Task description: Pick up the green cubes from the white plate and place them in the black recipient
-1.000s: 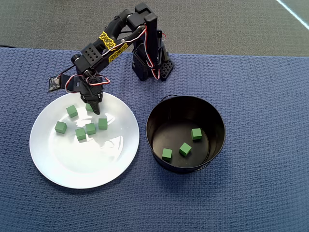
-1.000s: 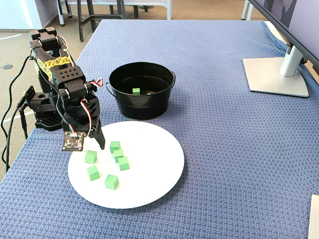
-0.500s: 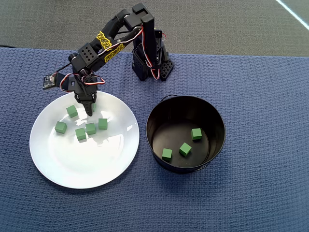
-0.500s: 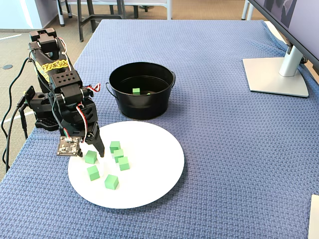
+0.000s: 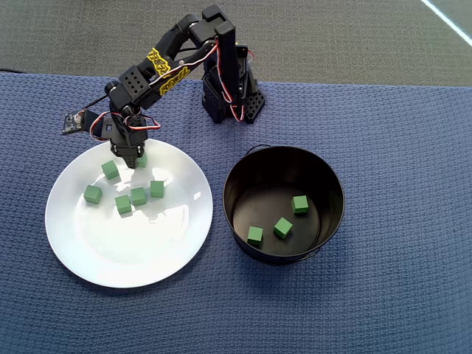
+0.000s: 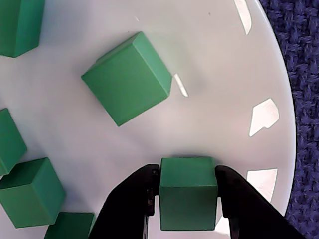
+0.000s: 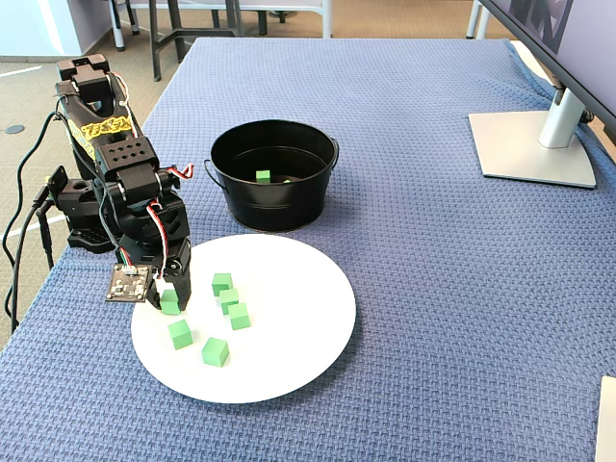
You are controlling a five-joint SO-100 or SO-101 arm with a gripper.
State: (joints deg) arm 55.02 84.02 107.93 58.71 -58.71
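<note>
On the blue woven tablecloth, the white plate sits toward the left edge of the table in the overhead view, with the black recipient just beside it to the right, not touching. Arm base stands at the far edge of the table, the arm folded down over the plate's far rim.

Gripper is closed on one green cube; in the wrist view both black fingers press its left and right faces, the cube low over or on the plate surface near the rim. In the overhead view that gripped cube is mostly hidden under the gripper; whether it is lifted off the plate, cannot tell.

Five more green cubes lie loose on the plate: one just left of the gripper, one nearest the left rim, and a cluster of three toward the plate centre, close together.

Three green cubes rest on the floor of the black recipient, apart from each other; the fixed view shows only one of them clearly over the wall.

A monitor stand sits at the far right corner of the table in the fixed view, well apart from the plate.
</note>
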